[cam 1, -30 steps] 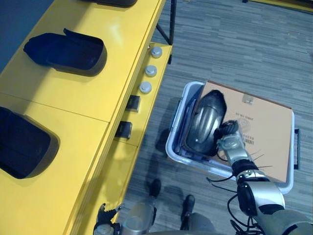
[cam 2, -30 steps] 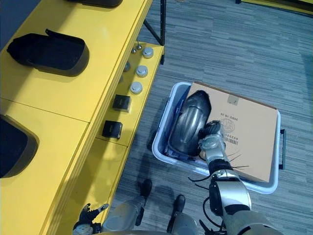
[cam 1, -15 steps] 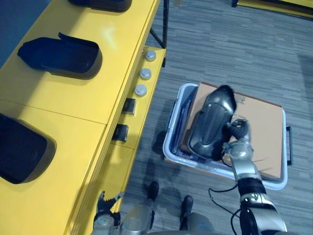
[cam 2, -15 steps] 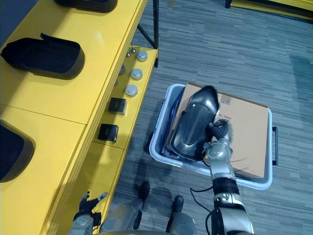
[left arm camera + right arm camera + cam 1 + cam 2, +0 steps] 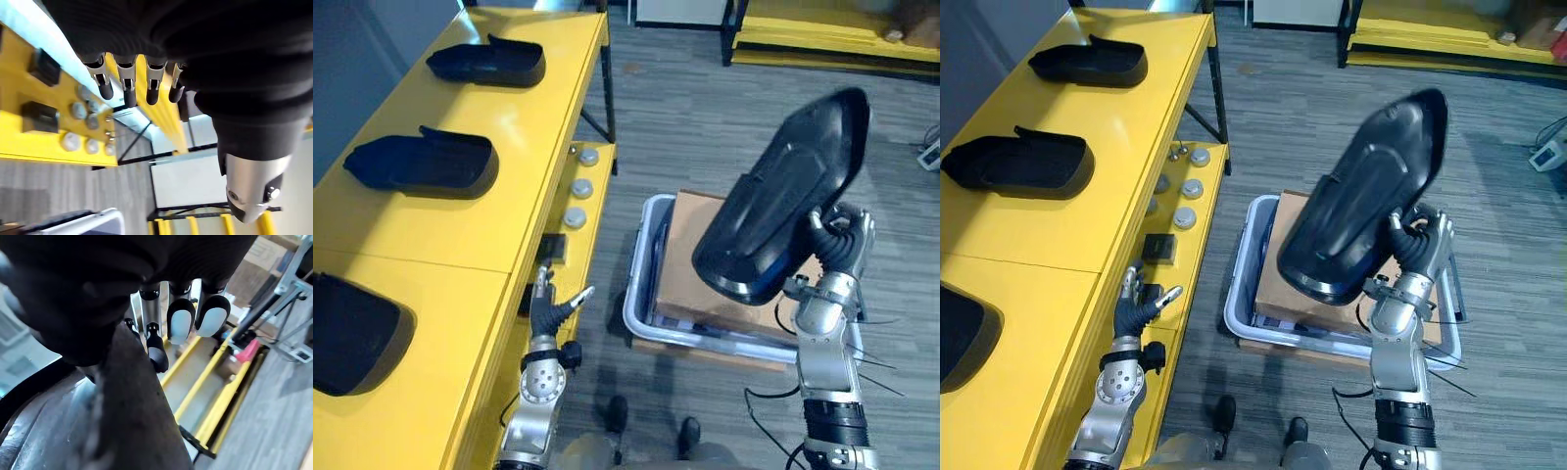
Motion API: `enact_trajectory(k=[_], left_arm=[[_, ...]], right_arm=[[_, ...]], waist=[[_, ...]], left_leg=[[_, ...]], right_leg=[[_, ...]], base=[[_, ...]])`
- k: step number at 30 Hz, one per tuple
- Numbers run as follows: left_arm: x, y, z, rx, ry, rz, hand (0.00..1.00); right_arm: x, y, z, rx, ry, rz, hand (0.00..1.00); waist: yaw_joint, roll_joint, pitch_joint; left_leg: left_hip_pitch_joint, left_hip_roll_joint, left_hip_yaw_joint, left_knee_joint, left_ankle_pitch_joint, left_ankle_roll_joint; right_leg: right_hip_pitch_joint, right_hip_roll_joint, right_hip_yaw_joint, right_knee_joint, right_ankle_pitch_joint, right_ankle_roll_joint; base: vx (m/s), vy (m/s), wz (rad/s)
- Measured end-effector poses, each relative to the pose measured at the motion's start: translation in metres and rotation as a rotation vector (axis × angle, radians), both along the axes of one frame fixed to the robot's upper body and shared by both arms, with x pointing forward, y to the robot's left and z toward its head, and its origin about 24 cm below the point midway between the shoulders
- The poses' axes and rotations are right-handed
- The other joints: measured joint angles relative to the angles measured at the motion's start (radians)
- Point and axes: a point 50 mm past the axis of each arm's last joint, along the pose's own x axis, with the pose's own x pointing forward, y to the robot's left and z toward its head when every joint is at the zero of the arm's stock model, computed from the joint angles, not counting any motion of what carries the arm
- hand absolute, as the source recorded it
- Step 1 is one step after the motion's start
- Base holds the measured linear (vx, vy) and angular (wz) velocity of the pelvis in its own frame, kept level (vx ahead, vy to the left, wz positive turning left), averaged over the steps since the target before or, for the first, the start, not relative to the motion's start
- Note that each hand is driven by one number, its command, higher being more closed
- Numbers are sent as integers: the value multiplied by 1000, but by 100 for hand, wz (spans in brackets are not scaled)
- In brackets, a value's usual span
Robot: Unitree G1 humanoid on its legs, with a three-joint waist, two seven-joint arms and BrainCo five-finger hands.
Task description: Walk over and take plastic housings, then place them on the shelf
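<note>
Presently, eye views — plastic housing [image 5: 783, 196]: held up over the grey bin [image 5: 641, 294] and its cardboard box [image 5: 690, 255], clasped at its right side by the right hand [image 5: 837, 245].
Yellow shelf [image 5: 524, 127]: three other housings [image 5: 487, 64] [image 5: 421, 162] [image 5: 352, 333] lie on top; left hand [image 5: 551, 313] just beside its front edge.
Left wrist view — fingers [image 5: 127, 83]: straight, holding nothing.
Right wrist view — fingers [image 5: 182, 325]: curled over the housing's edge.

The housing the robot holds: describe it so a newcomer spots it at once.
Right of the long yellow shelf, a pale bin sits on the floor. Above it the right hand grips a large black housing by its right edge. Unlike the three housings lying on the shelf, it hangs tilted in the air.
</note>
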Motion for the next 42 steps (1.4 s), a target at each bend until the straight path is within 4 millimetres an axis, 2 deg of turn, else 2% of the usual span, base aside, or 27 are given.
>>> enact_trajectory(k=[10, 17, 22, 28, 34, 38, 42], left_arm=[[16, -40, 31, 229, -165, -161, 0], [17, -58, 37, 329, -208, -221, 0], [18, -62, 40, 349, -222, -238, 0], [18, -71, 40, 356, -224, -278, 0], [21, -68, 31, 368, -181, -267, 0], [21, -65, 31, 374, -173, -254, 0], [25, -46, 33, 383, -164, -176, 0]], right_arm=[[5, 42, 1, -54, -2, 169, 100], [5, 71, 4, -76, -15, 307, 100], [6, 84, 10, -82, -36, 365, 100], [6, 88, 9, -81, -22, 389, 100], [10, 81, -3, -91, 36, 361, 100], [8, 61, -14, -85, 84, 273, 100], [7, 32, -14, -97, 99, 145, 100]], waist=[[-4, -1, -36], [-6, -2, -67], [-18, -2, -79], [-31, -2, -82], [-40, -3, -102], [-36, -3, -103], [-42, -2, -103]], left_leg=[[15, 0, 20, -1, 0, 0], [16, 0, 22, -2, 0, 1], [17, 0, 28, -2, 0, 1], [19, 2, 46, -4, 0, 1], [22, 4, 50, -17, 5, 6], [33, 3, 42, -21, 5, 6], [37, 4, 43, -25, 6, 7]], right_leg=[[4, 0, 21, 1, 5, 3], [3, 0, 25, 0, 7, 3], [2, -1, 36, 0, 10, 4], [-5, 0, 49, -3, 18, 4], [-10, 2, 51, -4, 20, 4], [6, 1, 46, -8, 20, 4], [7, 1, 47, -8, 19, 4]], base=[[-16, 10, -6], [0, 0, 0], [-12, 7, -2], [-23, 11, -10], [-7, 0, -3], [1, -7, 4], [-7, -2, -1]])
